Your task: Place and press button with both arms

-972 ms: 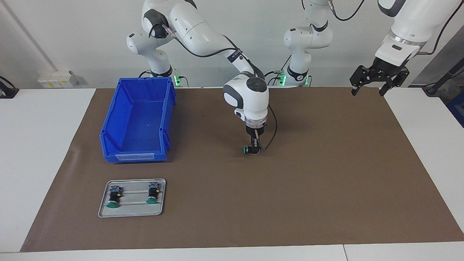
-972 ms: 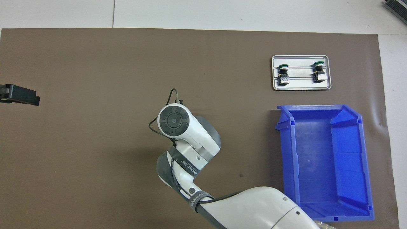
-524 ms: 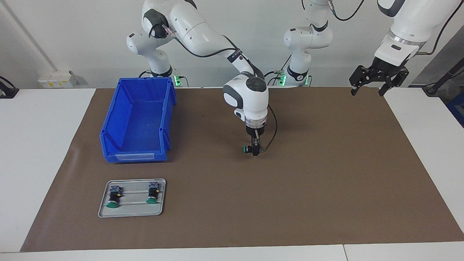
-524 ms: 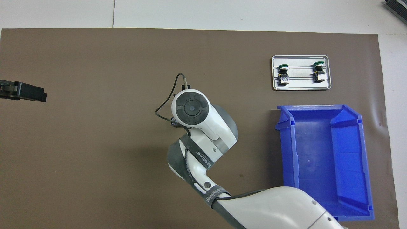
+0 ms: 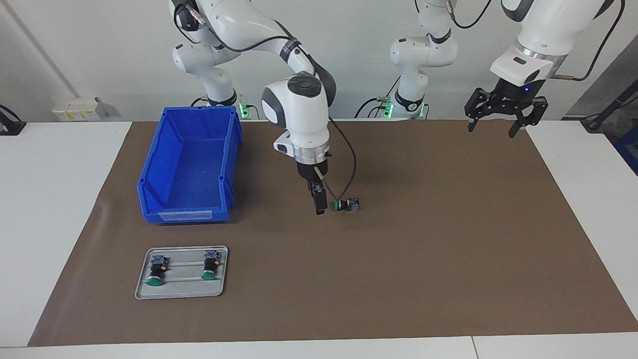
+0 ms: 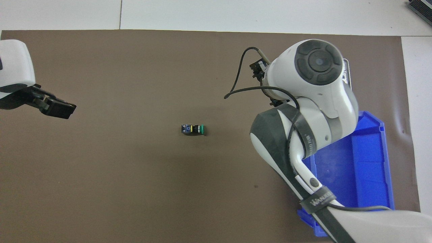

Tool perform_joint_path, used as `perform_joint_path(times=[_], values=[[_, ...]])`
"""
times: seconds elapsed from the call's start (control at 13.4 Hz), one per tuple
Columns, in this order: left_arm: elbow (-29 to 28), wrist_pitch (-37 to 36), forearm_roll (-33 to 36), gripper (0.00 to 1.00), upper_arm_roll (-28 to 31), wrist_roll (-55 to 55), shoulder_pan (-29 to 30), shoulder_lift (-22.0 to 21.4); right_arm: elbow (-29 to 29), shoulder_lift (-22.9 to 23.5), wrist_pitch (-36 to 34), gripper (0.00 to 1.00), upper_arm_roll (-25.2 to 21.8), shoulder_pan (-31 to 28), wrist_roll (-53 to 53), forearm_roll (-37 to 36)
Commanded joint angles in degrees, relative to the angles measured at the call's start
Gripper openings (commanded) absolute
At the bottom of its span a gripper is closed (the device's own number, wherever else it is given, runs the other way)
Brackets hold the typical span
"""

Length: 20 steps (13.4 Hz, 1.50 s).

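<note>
Empty and pointing straight down, the right gripper point(image 5: 320, 202) hangs well above and to one side of the button point(image 5: 347, 204); I cannot tell whether its jaws are parted. The button lies mid-mat on its side, its long axis along the table's length, green cap toward the right arm's end. The left gripper point(image 5: 498, 110), jaws spread and empty, hovers high over the left arm's end of the mat.

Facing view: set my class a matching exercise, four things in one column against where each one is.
Things
1. small green-capped push-button switch
2. blue plastic bin
3. flat grey metal tray
4. left arm's black two-finger gripper

Places
A. carries two other switches
B. open, up over the left arm's end of the brown mat
C. lying on its side on the mat, well below and to one side of the right gripper, not held
D. nearer to the robots than the tray

Pairs: 1-C, 2-D, 3-A, 4-B
</note>
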Motion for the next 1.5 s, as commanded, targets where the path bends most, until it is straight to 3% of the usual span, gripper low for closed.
perform_joint_path(times=[0.0,0.3,0.67,0.97,1.27,1.42], values=[[-5.7,4.1,-2.3,0.96,0.4,8.8,-2.3,-3.0,-2.2,-4.2,-2.3,1.00,0.8,-6.3,-20.0,1.0],[-7.7,5.2,-4.3,0.96,0.3,21.1,-4.4,-3.0,-2.1,-8.3,-7.7,1.00,0.8,-14.3,-48.9,1.1],[-14.6,12.3,-7.2,0.97,0.4,30.8,-9.6,-2.2,-1.2,-14.3,-18.2,1.00,0.4,-22.0,-67.6,4.1],[-15.5,18.4,-8.7,0.97,0.4,33.6,-14.6,4.6,-1.7,-16.8,-24.2,1.00,0.2,-23.3,-70.7,4.1],[-20.5,29.1,-8.6,0.97,0.4,34.1,-18.2,8.2,-1.4,-17.9,-24.9,1.00,0.5,-22.6,-70.7,3.8],[-20.8,34.3,-8.7,0.98,0.5,33.5,-21.1,12.3,-0.7,-17.6,-24.7,1.00,1.0,-22.1,-71.0,2.7]])
